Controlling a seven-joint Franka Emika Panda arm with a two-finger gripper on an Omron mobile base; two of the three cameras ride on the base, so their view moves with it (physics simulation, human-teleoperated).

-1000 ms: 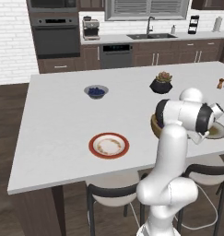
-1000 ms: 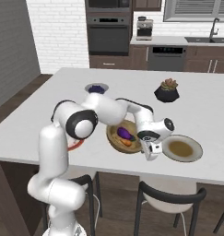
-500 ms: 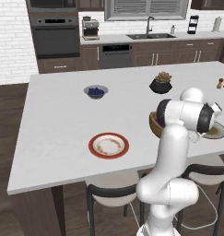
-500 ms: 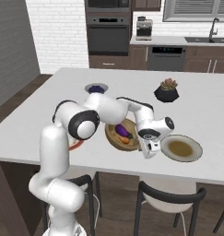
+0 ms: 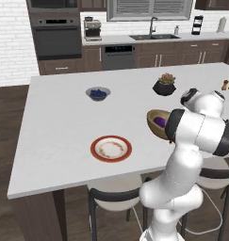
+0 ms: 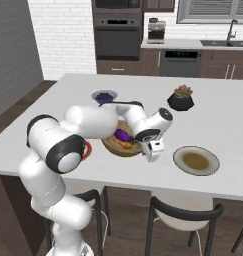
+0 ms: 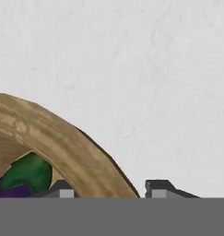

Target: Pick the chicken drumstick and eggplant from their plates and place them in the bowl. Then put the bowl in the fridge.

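The wooden bowl (image 6: pixel 113 145) is held tilted over the white island counter with the purple eggplant (image 6: pixel 123 134) and the golden chicken drumstick (image 6: pixel 128 145) inside. My gripper (image 6: pixel 152 151) is at the bowl's right rim. In the hand view the bowl (image 7: pixel 53 138) has its rim running between the two fingertips of the gripper (image 7: pixel 111 189), shut on it, and the eggplant (image 7: pixel 14 190) with its green cap lies inside. From the left base view the bowl (image 5: pixel 153 126) and eggplant (image 5: pixel 159 122) peek out beside my arm. The red-rimmed plate (image 5: pixel 111 148) holds only crumbs, and the grey-green plate (image 6: pixel 196 160) holds brown sauce. The fridge is out of view.
A small grey bowl of blue berries (image 5: pixel 98 93) and a black pot with a plant (image 5: pixel 164 85) stand farther back on the island. Two small shakers (image 5: pixel 226 84) are at the far right. Dark stools (image 6: pixel 180 220) line the near edge.
My gripper and the bowl have shifted a little to the left across the counter. The jaws have narrowed very slightly on the rim.
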